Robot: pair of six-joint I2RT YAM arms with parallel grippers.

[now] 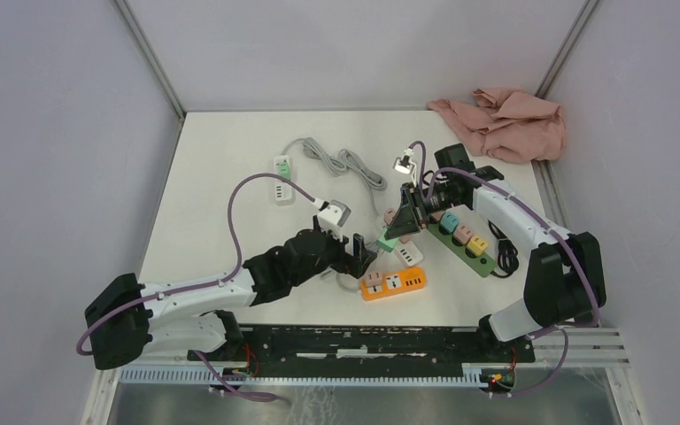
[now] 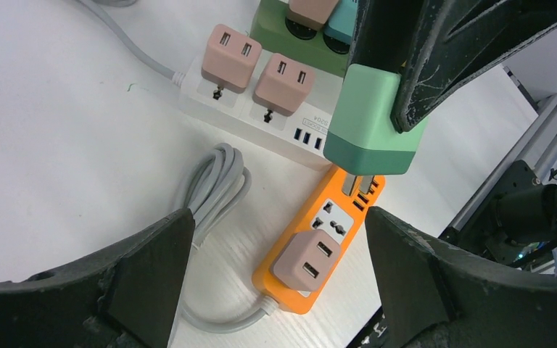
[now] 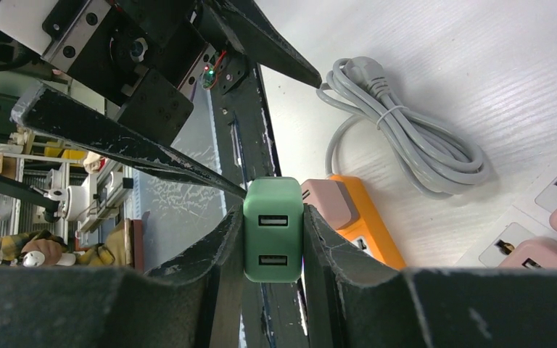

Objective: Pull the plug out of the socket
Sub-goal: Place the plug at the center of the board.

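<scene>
My right gripper (image 1: pixel 393 235) (image 3: pixel 273 239) is shut on a green two-port plug (image 1: pixel 387 241) (image 3: pixel 272 228) (image 2: pixel 373 123). It holds the plug high above the table. The plug's metal prongs (image 2: pixel 359 185) show bare under it. My left gripper (image 1: pixel 360 257) (image 2: pixel 279 268) stands wide open high above the table, tilted towards the held plug and touching nothing. A pink plug (image 2: pixel 308 259) sits in one end of the orange socket strip.
Just beyond lies a white strip (image 2: pixel 261 119) with two pink plugs (image 2: pixel 284 83). A green strip (image 1: pixel 465 243) carries several coloured plugs. Also here are a coiled grey cable (image 2: pixel 214 181) (image 3: pixel 406 138), another small white strip (image 1: pixel 282 181) and a pink cloth (image 1: pixel 505 119) at the back right.
</scene>
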